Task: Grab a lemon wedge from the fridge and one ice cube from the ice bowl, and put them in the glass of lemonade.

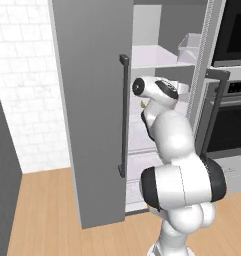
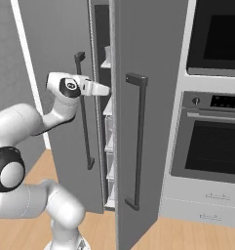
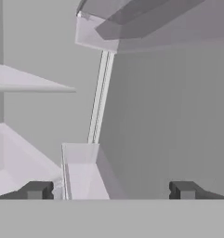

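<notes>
The grey fridge [image 1: 92,100] [image 2: 153,49] stands with only its right door swung open. My arm reaches between the doors into its middle shelves. In the hand view my gripper [image 3: 111,189] is open and empty, its fingertips [image 3: 36,189] far apart, facing the open right door's grey inner side. In the left base view a tiny yellow piece, by its look the lemon wedge [image 1: 141,104], lies on a white shelf just beside and below my wrist. From the right base view the hand [image 2: 97,89] passes behind the right door's edge. The ice bowl and the glass of lemonade are out of view.
A black oven stack [image 1: 232,125] [image 2: 211,141] stands right of the fridge. The long dark door handles [image 1: 124,115] [image 2: 138,136] flank my arm. Ahead of the hand are a clear door bin [image 3: 81,172], a white shelf [image 3: 29,81] and a clear drawer [image 3: 132,28].
</notes>
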Motion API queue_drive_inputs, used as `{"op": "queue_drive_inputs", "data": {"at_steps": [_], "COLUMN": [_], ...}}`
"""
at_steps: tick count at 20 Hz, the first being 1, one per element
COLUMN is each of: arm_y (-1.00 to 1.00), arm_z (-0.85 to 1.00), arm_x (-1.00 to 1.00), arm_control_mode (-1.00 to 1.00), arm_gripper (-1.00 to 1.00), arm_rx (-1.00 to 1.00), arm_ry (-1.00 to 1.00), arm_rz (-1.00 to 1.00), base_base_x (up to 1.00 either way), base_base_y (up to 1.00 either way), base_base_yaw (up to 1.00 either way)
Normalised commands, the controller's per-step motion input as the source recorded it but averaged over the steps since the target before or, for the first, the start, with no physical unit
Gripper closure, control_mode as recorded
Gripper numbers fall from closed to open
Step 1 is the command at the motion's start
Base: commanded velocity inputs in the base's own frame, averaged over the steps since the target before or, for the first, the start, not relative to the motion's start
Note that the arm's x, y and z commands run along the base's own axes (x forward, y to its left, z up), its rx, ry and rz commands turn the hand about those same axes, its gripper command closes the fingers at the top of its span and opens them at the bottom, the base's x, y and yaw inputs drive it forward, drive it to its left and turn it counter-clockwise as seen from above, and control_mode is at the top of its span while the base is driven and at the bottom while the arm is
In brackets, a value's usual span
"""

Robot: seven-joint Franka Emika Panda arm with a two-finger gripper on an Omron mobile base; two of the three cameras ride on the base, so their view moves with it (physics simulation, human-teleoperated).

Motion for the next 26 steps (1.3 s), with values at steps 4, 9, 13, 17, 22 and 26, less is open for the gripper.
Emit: {"op": "queue_drive_inputs", "data": {"at_steps": [4,9,13,17,22,26], "arm_y": [-0.87,-1.0,-1.0,-1.0,-0.17,1.0], "arm_z": [-0.03,0.0,0.0,-0.01,0.17,0.27], "arm_x": [0.07,-0.44,-0.78,-0.91,-0.94,-0.51], "arm_control_mode": [-1.0,-1.0,-1.0,-1.0,-1.0,-1.0], "arm_gripper": [-1.0,-1.0,-1.0,-1.0,-1.0,-1.0], "arm_rx": [0.03,0.11,0.14,0.14,0.03,0.0], "arm_ry": [0.08,0.02,0.0,-0.06,-0.27,-0.12], "arm_rz": [-0.03,-0.16,-0.24,-0.22,-0.08,0.16], "base_base_x": [0.0,0.0,0.0,0.0,0.0,0.0], "base_base_y": [0.0,0.0,0.0,0.0,0.0,0.0], "base_base_yaw": [0.0,0.0,0.0,0.0,0.0,0.0]}}
